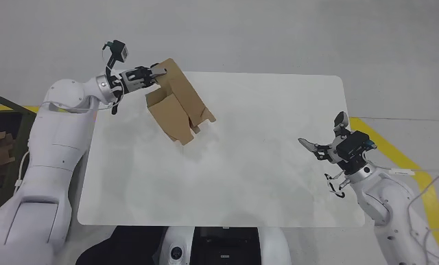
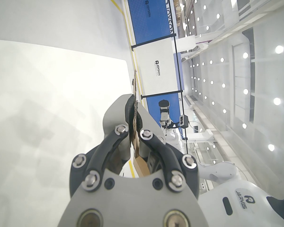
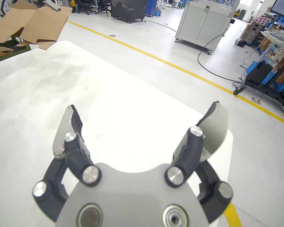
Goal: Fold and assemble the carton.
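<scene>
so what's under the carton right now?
White table, near its far corner. The carton hangs from the left gripper, which is clamped on its top edge. From above the carton covers the patch directly beneath it. Whether the lowest flap touches the table can't be told.

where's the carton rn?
Top view: the carton is held by the left gripper, shut on its edge, over the table's far left corner. The right gripper sits open near the right edge.

Matt brown carton (image 1: 180,100) of corrugated cardboard with rough cut edges, smooth white table (image 1: 260,169) with a soft sheen, right gripper (image 3: 144,105) of satin grey metal, black ribbed pads (image 3: 76,119), shiny metal screws (image 3: 91,174), left gripper (image 2: 133,103) alike.
</scene>
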`<action>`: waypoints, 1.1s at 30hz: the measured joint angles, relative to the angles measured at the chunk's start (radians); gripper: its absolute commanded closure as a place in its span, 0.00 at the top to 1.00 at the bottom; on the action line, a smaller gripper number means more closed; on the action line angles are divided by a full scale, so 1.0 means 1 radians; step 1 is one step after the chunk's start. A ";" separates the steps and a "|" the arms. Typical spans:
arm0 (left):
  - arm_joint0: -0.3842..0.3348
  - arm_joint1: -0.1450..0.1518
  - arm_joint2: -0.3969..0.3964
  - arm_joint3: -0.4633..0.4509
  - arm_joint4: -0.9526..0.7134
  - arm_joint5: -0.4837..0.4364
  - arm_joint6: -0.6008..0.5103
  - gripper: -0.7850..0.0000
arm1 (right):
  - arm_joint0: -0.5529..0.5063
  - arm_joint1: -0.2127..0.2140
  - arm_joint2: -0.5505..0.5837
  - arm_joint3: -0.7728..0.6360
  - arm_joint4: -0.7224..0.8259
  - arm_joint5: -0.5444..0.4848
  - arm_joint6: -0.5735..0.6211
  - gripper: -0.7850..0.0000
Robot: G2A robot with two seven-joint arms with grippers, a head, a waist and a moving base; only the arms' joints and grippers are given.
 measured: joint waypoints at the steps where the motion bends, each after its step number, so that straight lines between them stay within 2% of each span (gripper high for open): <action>1: 0.007 -0.003 0.010 -0.033 0.002 0.014 0.011 0.00 | 0.000 0.000 0.000 0.000 0.000 0.000 0.000 1.00; 7: 0.029 -0.015 0.058 -0.157 0.016 0.061 0.052 0.00 | 0.000 0.000 0.000 0.000 0.000 0.000 0.000 1.00; 13: 0.024 -0.028 0.097 -0.211 0.013 0.093 0.067 0.00 | 0.000 0.000 0.000 0.000 0.000 0.000 0.000 1.00; 33: 0.020 -0.031 0.109 -0.216 0.018 0.088 0.054 0.00 | 0.000 0.000 0.000 0.000 0.000 0.000 0.000 1.00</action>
